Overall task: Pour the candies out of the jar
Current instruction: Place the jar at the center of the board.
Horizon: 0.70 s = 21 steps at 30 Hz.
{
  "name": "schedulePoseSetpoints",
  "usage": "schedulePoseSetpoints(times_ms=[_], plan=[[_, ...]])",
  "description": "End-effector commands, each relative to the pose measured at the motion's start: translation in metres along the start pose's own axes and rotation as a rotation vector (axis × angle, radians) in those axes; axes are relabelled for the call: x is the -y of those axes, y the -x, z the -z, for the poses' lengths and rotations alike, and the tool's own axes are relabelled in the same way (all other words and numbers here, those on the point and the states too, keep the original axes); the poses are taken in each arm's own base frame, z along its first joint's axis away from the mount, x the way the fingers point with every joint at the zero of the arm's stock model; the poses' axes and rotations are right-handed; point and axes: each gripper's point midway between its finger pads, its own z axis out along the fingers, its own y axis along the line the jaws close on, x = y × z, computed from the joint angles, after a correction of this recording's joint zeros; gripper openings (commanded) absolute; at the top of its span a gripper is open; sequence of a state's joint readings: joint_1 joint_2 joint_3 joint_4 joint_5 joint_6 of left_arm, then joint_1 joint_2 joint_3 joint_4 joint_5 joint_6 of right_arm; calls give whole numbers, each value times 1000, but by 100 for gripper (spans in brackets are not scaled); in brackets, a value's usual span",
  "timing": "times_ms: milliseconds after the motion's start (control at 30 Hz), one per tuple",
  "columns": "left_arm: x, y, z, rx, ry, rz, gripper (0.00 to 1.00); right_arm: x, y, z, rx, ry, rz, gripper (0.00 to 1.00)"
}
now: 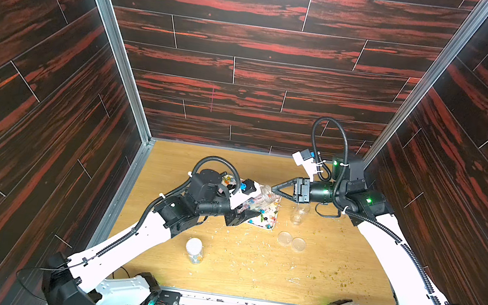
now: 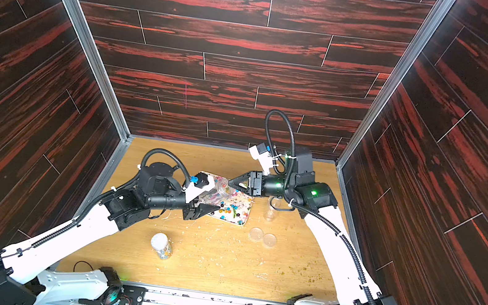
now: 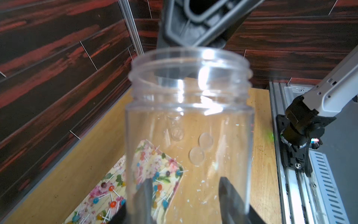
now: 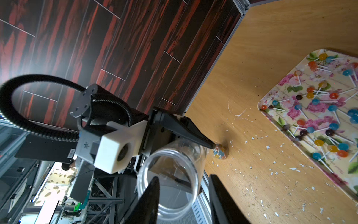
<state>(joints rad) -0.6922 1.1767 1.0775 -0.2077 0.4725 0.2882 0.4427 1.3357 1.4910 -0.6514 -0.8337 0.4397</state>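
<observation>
Top views both show the left gripper (image 1: pixel 246 214) clamped on the lower half of the clear jar (image 1: pixel 262 198). The jar hangs tilted above the floral tray (image 1: pixel 272 227), its mouth turned toward the right gripper (image 1: pixel 274 191), whose tips sit right at the rim. The candies (image 1: pixel 266 218) lie spread on the tray under the jar, and I can make out none on the bare table (image 1: pixel 177 157). A capped jar (image 1: pixel 194 250) with more sweets inside stands well apart, nearer the robot. Left wrist view: the held jar looks empty, with clear walls and a threaded neck, a dark finger pressed on either side, and the tray's sweets showing through the plastic. Right wrist view: the right jaws stand apart and seem to straddle the rim, one finger across the opening and the other outside, with a visible gap, so I judge nothing is pinched. The danger is two grips fighting. If those jaws close or push on the thin rim while the left holds firm, the jar could twist or pop loose. It would then drop onto the tray and knock sweets over its low edge. The candies here are small glossy balls in orange, blue, red, yellow and near-black on thin white sticks. They lie singly or crossed over one another, and they look likely to roll.
</observation>
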Motion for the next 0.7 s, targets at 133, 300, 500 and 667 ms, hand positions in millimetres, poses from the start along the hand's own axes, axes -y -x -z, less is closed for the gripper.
schedulePoseSetpoints(times_ms=[133, 300, 500, 667], plan=[[2, 16, 1, 25, -28, -42, 54, 10, -12, -6, -61, -43, 0, 42], [4, 17, 2, 27, -36, -42, 54, 14, -17, -7, -75, -57, -4, 41], [6, 17, 3, 24, -50, -55, 54, 16, -18, -12, -100, -60, -2, 37], [8, 14, 2, -3, -65, -66, 54, 18, -23, -19, -142, -70, -1, 32]])
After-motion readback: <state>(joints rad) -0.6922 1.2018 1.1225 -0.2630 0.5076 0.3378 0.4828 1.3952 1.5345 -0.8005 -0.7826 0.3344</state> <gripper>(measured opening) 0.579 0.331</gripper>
